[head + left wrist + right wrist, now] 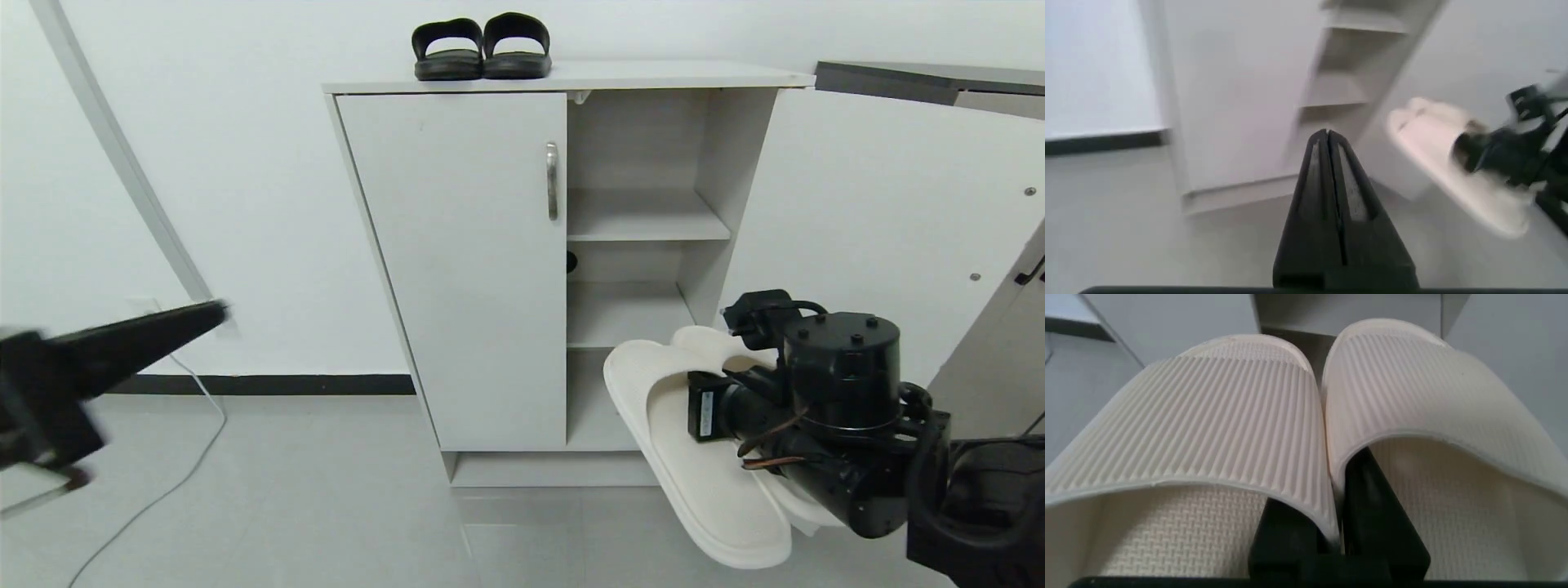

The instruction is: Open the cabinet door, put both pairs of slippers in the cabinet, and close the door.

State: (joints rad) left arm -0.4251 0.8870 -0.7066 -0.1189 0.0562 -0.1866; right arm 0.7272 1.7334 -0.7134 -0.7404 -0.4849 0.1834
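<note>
the white cabinet [739, 163] stands on the grey floor [326, 514] against a white wall. its right door [882, 220] is swung wide open. its left door [457, 269] is shut, with a metal handle [553, 181] near its inner edge. the open half shows 2 bare shelves, an upper shelf [645, 219] and a middle shelf [624, 314], with a bottom compartment under them.

the white slippers [702, 482] are a pair lying side by side. they hang in the air just in front of the open lower compartments, outside the cabinet, with their toes toward it and their heels tilted down toward the floor. the right end effector [1341, 498] carries them. its dark fingers [1290, 539] are closed narrow on the 2 ribbed straps where these meet in the middle.

the left end effector [1328, 139] is low on the left, well apart from the cabinet. its 2 fingers are pressed flat together and hold nothing.

the black slippers [482, 49] sit side by side on the cabinet's top, above the shut door.

a thin pale cable [188, 465] trails across the floor at the left.
</note>
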